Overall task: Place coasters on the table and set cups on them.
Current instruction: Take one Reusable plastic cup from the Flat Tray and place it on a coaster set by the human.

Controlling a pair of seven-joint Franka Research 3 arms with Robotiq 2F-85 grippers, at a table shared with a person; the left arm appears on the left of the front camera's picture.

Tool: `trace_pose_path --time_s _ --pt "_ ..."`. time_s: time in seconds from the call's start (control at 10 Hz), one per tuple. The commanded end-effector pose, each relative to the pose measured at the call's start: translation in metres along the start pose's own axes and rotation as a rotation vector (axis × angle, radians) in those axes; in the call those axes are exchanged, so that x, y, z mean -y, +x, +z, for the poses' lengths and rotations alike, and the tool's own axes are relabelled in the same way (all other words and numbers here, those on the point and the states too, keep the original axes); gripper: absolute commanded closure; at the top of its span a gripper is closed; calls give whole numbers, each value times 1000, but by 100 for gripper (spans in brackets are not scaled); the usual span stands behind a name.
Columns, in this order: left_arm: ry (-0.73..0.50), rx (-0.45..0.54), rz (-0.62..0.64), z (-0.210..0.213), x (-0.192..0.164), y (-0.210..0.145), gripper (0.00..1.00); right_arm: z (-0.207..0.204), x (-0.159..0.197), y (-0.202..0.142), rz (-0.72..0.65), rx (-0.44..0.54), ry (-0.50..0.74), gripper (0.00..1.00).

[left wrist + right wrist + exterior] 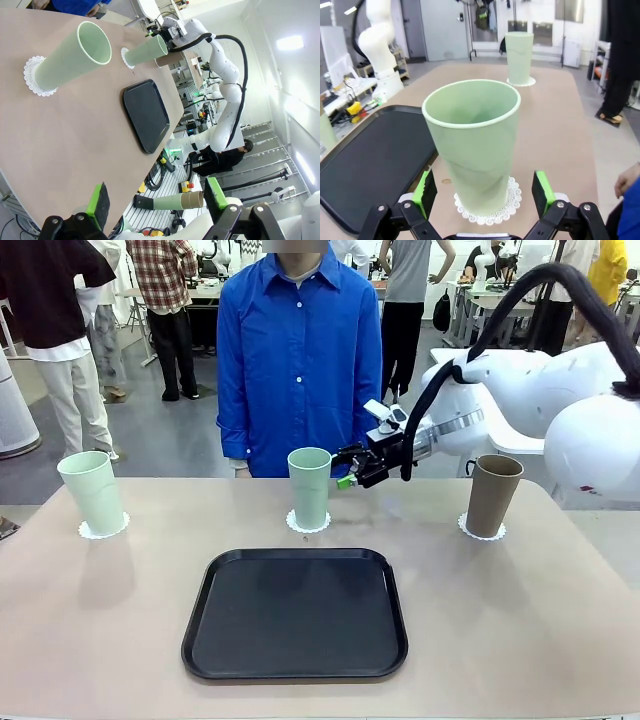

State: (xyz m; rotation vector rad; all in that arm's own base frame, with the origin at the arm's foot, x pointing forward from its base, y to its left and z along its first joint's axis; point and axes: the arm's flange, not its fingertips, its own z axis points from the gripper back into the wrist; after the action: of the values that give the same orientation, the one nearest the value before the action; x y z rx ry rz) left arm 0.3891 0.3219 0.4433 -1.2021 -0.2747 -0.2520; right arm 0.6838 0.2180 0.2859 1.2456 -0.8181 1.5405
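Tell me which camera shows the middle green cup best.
The right wrist view: the middle green cup stands close up on its coaster. The front view shows it whole but small; the left wrist view shows it far off, sideways.

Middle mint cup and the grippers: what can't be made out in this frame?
- Middle mint cup: hides most of its coaster in the right wrist view.
- Right gripper: small in the front view; contact with the cup unclear.
- Left gripper: base cut off by the left wrist view's bottom edge.

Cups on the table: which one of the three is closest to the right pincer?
The middle mint green cup, on its coaster directly beyond the black tray. The open right pincer is beside it; the other mint cup and brown cup stand toward the table's ends.
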Motion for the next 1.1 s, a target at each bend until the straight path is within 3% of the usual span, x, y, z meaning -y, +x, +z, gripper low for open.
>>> trace_pose_path --time_s 0.0,0.2,0.5,0.8,1.0 --pt "6 1 3 1 2 0 0 16 -34 25 -37 -107 -64 0" --pt "6 1 3 1 2 0 0 25 -67 73 -111 -234 -169 0" --pt "6 1 3 1 2 0 0 6 -136 147 -249 -320 -311 0" --pt "6 1 3 1 2 0 0 -28 -199 188 -522 -378 -491 0" --pt "6 1 3 1 2 0 0 -44 -232 204 -643 -491 -562 0"
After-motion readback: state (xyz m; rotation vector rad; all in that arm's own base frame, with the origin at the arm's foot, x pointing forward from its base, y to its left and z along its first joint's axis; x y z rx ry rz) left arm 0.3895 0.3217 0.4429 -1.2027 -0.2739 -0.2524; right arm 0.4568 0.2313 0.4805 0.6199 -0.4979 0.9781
